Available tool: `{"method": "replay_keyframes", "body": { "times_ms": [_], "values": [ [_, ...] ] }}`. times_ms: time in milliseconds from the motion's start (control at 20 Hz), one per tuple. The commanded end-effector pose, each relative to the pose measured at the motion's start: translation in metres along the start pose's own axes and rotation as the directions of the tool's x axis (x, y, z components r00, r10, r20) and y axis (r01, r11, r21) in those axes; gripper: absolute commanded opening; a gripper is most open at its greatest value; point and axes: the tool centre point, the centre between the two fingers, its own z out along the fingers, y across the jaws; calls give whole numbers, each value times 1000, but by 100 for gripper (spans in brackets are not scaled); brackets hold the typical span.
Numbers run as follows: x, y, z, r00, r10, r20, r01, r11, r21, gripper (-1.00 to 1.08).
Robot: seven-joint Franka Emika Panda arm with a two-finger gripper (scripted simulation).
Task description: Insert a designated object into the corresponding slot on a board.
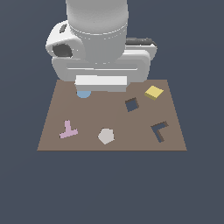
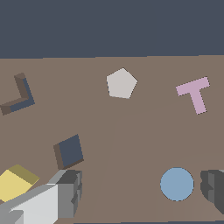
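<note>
Gripper (image 2: pixel 142 192): spread wide, holding nothing, above board (image 1: pixel 57 113). Blue disc (image 2: pixel 176 184) between fingers. Yellow block (image 1: pixel 154 92) beside square slot (image 1: pixel 131 104). Also: pentagon (image 1: pixel 106 136), pink T (image 1: pixel 68 130), L-hole (image 1: pixel 160 131).

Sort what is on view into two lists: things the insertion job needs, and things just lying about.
Needed for the job:
- flat yellow square block
- dark square diamond-turned hole
- large brown rectangular board
- gripper, open, holding nothing

Just lying about:
- pale pentagon piece
- pink T-shaped piece
- blue round disc
- dark L-shaped hole
</note>
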Motion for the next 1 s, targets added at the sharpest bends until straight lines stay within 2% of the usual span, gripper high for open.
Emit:
{"method": "replay_keyframes", "body": {
  "times_ms": [0, 300, 600, 800, 950],
  "values": [
    [0, 0, 0, 1000, 0, 0, 0, 1000, 0, 100],
    [1, -9, 4, 999, -41, 0, 41, 999, 0, 100],
    [2, -35, 17, 986, -167, 1, 167, 986, 2, 100],
    [-1, -63, 31, 955, -297, 1, 297, 955, 3, 100],
    [-7, -90, 45, 909, -418, 1, 418, 909, 4, 100]
  ]
}}
